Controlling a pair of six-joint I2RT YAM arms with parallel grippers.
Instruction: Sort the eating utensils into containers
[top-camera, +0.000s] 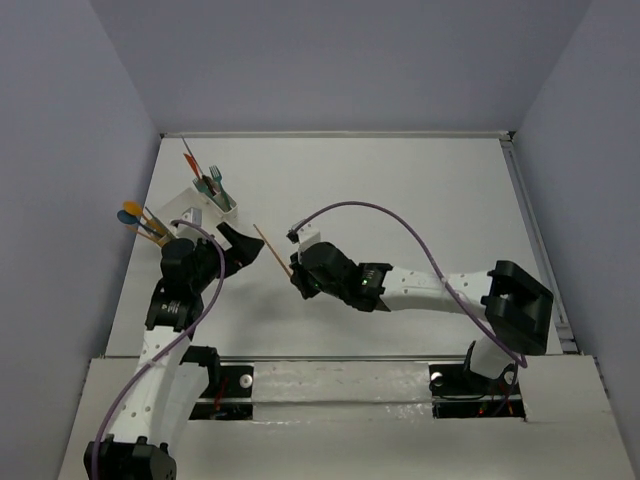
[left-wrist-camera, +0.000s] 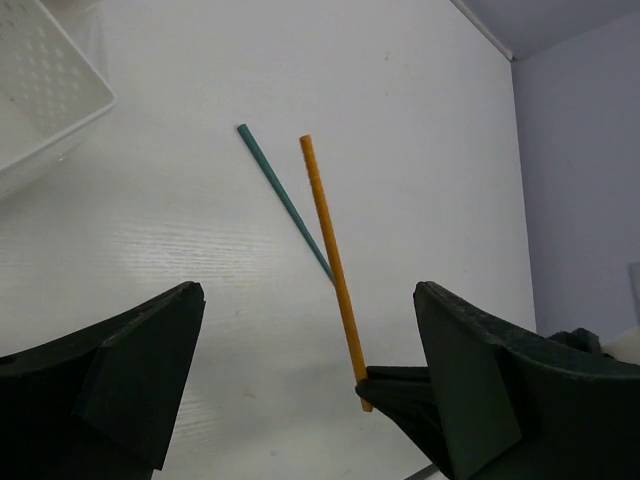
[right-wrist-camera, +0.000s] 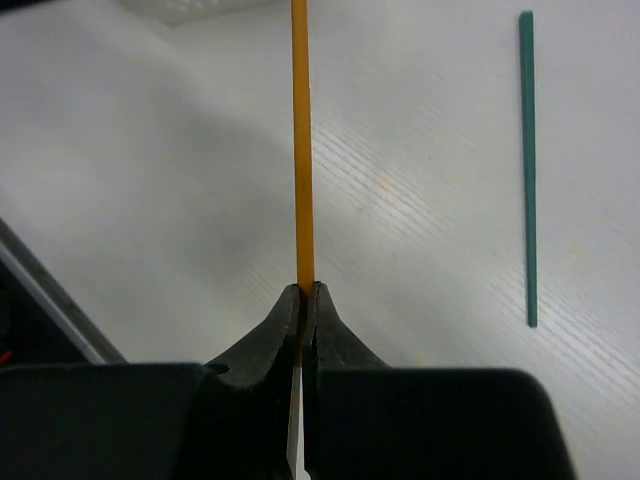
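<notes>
My right gripper (right-wrist-camera: 306, 292) is shut on the lower end of an orange stick (right-wrist-camera: 300, 150), which points away from it above the table. A teal stick (right-wrist-camera: 527, 170) lies flat on the table to its right. In the left wrist view, the orange stick (left-wrist-camera: 328, 260) crosses over the teal stick (left-wrist-camera: 280, 195). My left gripper (left-wrist-camera: 305, 300) stands open wide around that view, touching neither. In the top view, the right gripper (top-camera: 297, 275) holds the orange stick (top-camera: 270, 245) just right of the left gripper (top-camera: 235, 250). The white containers (top-camera: 205, 205) stand at the back left.
A teal fork (top-camera: 214, 178) and a red stick (top-camera: 192, 158) stick out of the far compartment. Blue and orange spoons (top-camera: 130, 214) jut from the near-left one. A corner of the containers (left-wrist-camera: 40, 100) shows top left in the left wrist view. Grey walls enclose the table.
</notes>
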